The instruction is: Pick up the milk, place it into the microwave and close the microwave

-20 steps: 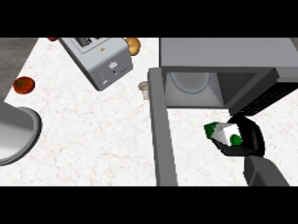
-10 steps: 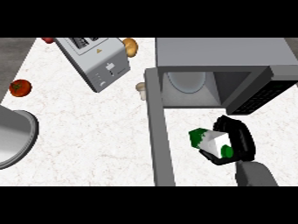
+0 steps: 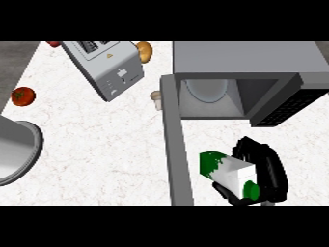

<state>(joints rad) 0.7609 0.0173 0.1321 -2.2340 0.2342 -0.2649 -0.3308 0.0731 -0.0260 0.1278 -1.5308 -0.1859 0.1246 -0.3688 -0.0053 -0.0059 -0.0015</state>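
Right hand [image 3: 265,170] is curled round the milk carton [image 3: 227,172], white with green markings, holding it at the near right, in front of the microwave [image 3: 245,60]. Carton sits outside the cavity, just right of the open microwave door [image 3: 175,144], which extends toward the near edge. A glass turntable [image 3: 208,90] shows inside. Left hand is out of sight. On the white counter [image 3: 102,140]: toaster [image 3: 104,67] far left, tomato [image 3: 23,95] at left edge, grey pot [image 3: 3,154] near left, bread roll [image 3: 144,51] beside the toaster.
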